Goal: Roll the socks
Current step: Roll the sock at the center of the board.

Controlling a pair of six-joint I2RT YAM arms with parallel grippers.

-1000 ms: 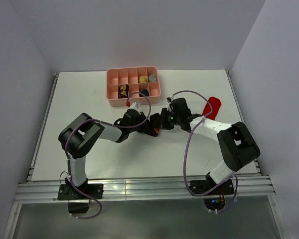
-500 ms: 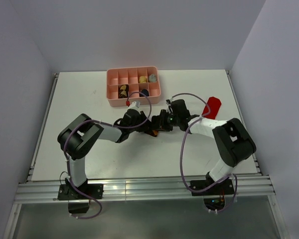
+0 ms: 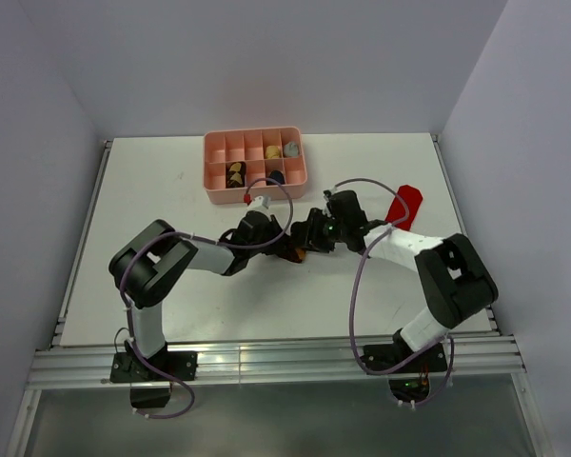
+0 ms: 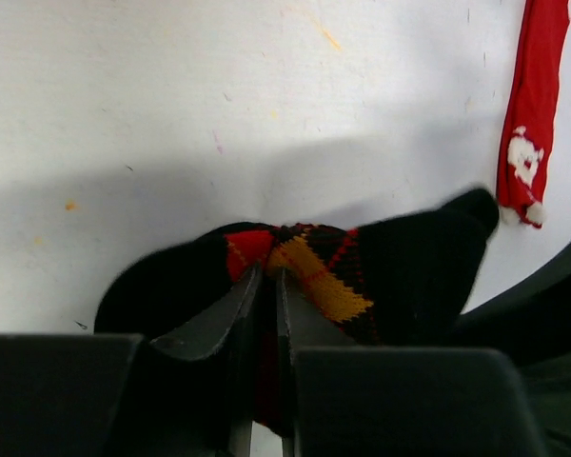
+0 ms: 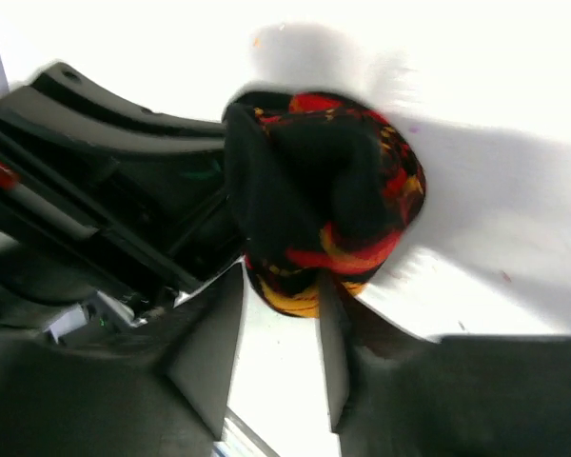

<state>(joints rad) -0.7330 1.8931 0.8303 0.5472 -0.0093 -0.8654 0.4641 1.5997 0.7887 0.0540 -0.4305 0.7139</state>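
On the white table (image 3: pixel 171 190), the top view shows a black argyle sock (image 3: pixel 295 253) bunched mid-table between both arms, with a red sock (image 3: pixel 405 205) to its right; the left wrist view shows the left gripper (image 4: pixel 267 276) pinching the argyle sock; the right wrist view shows the right gripper (image 5: pixel 281 286) spread, with the bundle at its fingertips

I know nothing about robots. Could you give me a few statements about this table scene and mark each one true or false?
1. The red sock lies on the table, touched by neither gripper. True.
2. The pink tray is empty. False: several compartments hold small items.
3. The left gripper pinches the black argyle sock. True.
4. The right gripper is clamped shut. False: its jaws stand apart, with that sock at their tips.
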